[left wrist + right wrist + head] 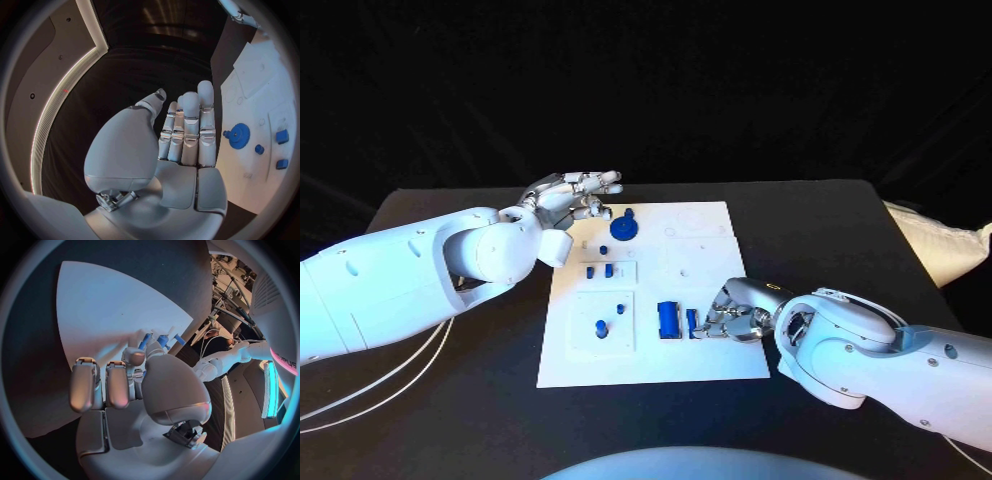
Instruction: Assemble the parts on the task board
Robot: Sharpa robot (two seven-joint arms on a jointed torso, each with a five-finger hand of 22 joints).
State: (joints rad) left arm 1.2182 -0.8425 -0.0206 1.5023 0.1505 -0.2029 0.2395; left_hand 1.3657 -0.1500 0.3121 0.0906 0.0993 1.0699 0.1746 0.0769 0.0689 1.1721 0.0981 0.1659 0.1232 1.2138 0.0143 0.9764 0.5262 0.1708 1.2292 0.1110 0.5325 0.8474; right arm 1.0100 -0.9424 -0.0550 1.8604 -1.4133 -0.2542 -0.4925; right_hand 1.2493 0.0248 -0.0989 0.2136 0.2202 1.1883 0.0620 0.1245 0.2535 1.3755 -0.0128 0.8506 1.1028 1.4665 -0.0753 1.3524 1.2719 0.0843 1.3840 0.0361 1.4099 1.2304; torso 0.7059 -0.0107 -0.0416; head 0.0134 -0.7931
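Currently right robot hand [733,312] hovers over the task board [704,225] near-right edge, fingers curled down above a slim blue part [691,322]; the part is not pinched. Right wrist view shows blue pieces beyond its fingertips [133,356]. Just beside it, twd board centre, lies a larger blue block [668,319], long axis running near-to-far. Left robot hand [574,192] hovers at the board's far-left corner, fingers straight and together, holding nothing. Blue gear [625,228] lies just beside it on the board. Judgement: right hand is nearer the block, so the next seating move falls to it. Black surface [834,215] carries the board.
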